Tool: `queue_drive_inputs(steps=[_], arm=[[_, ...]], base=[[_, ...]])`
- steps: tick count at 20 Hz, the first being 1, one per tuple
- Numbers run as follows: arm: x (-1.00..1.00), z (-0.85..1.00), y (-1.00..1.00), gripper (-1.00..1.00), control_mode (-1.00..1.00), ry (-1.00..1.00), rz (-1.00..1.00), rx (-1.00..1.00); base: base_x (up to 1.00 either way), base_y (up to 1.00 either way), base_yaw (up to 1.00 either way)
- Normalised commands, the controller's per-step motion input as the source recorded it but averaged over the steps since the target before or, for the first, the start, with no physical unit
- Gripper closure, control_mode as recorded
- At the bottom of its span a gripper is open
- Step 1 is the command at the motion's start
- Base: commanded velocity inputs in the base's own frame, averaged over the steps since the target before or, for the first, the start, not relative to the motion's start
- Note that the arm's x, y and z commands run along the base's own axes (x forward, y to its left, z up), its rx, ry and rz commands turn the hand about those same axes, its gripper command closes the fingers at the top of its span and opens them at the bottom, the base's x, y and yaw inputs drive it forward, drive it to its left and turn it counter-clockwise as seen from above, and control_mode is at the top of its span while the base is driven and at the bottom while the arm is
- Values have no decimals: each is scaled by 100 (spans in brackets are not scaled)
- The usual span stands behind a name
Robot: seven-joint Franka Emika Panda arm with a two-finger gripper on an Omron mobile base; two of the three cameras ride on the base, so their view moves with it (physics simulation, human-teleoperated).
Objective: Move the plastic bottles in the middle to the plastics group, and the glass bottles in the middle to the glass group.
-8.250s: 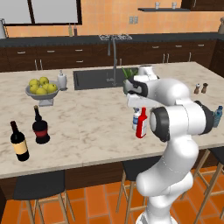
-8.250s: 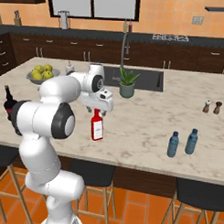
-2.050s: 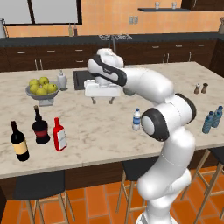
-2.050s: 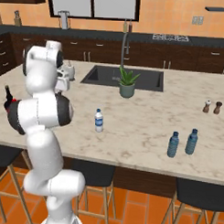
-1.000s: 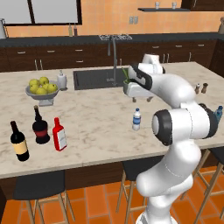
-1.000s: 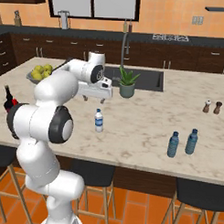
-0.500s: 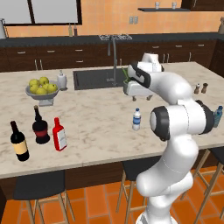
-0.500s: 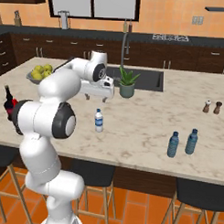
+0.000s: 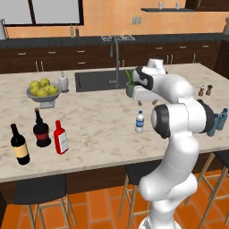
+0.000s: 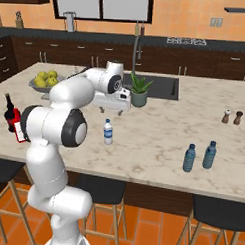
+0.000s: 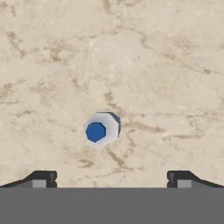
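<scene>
1. The gripper [image 11: 109, 179] hangs above the marble counter [image 9: 98, 120] with its jaws spread wide and nothing between them; the two dark fingertips [image 11: 41, 178] stand far apart at the bottom of the hand view.
2. The whitish-clear plastic bottle [image 9: 140, 122] stands upright in the middle of the counter, alone, with its blue cap [image 11: 95, 131] seen from straight above, a little left of the midline between the fingertips.
3. The red glass bottle [image 9: 60, 137] already stands just beside the squat wine bottle [image 9: 41, 129] and near the slim wine bottle [image 9: 19, 145] at the counter's left end, so the glass half looks done.
4. The plastics group [image 10: 199, 156], two blue bottles, stands well apart to the right of the lone bottle.
5. The step in hand is the descent onto the clear bottle. To do it well, shift the hand slightly so the cap sits centred between the fingertips, then come straight down.
6. Close on the body below the shoulder rather than on the narrow cap, which would probably slip; how far the hand still is above the cap is hard to judge from these angles.
7. Keep the bottle vertical on lifting; it is light and could tip if one finger touches first.
</scene>
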Motion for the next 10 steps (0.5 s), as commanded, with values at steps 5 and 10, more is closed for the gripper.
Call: queue_drive_inputs(steps=[5, 10], arm=[[3, -35, -10, -100, -100, 1, 0, -1], [10, -12, 5, -100, -100, 6, 0, -2]], base=[[0, 0, 0], [0, 0, 0]])
